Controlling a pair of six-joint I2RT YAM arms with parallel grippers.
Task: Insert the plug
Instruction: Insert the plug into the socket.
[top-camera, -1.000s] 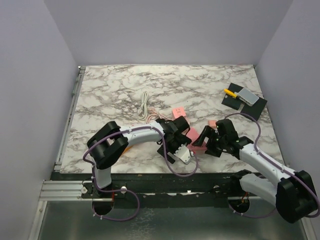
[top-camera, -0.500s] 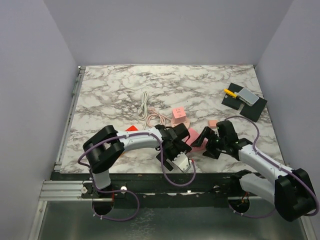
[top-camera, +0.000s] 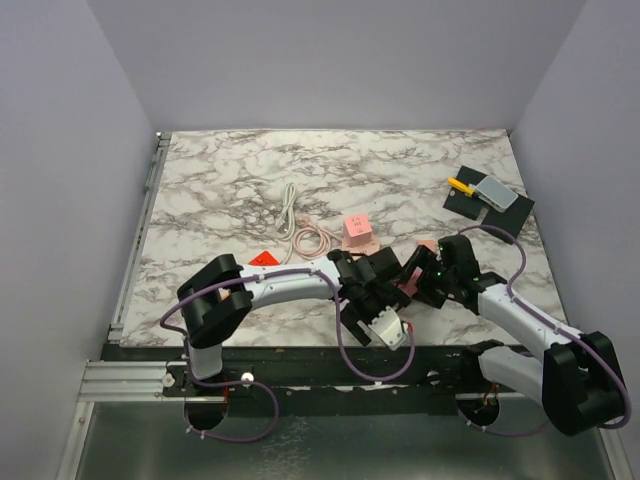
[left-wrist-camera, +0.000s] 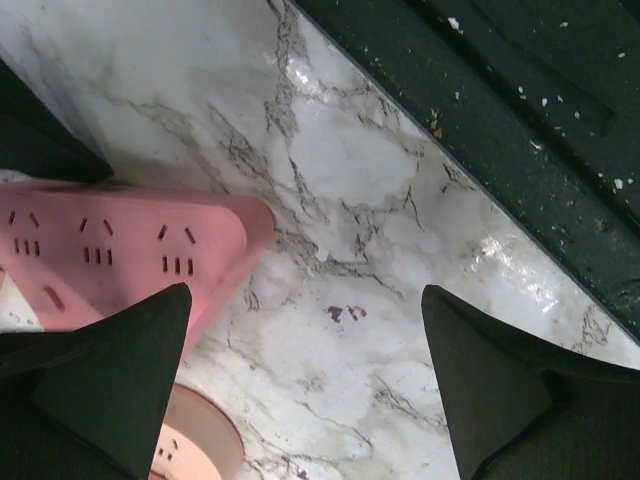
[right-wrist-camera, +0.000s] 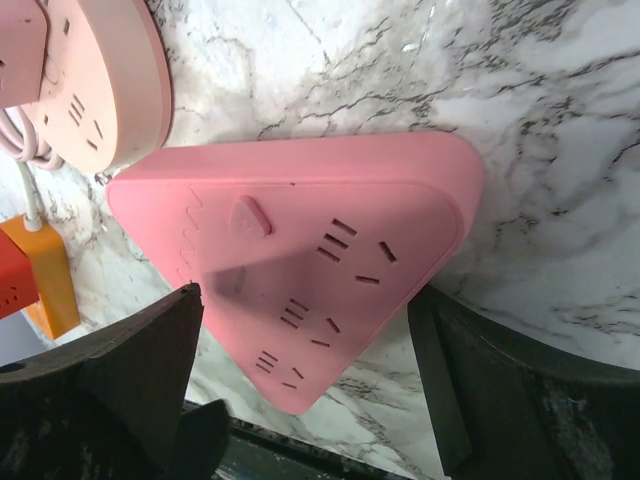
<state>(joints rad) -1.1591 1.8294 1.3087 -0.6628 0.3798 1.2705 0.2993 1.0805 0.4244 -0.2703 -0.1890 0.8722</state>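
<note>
Power strip (right-wrist-camera: 300, 230) within right pincer (right-wrist-camera: 305, 300).

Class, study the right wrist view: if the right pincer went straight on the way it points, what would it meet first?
Probably the pink triangular power strip, lying between the open fingers of the right pincer; how far off is unclear.

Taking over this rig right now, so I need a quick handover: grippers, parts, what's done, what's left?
Left gripper: open, empty, beside the pink strip at its corner.
Right gripper: open, astride the strip.
Cable: coiled on the table, apart from the strip, unheld.
Done: nothing; the strip's visible sockets are empty.
Left: pick up the plug, insert it.
</note>
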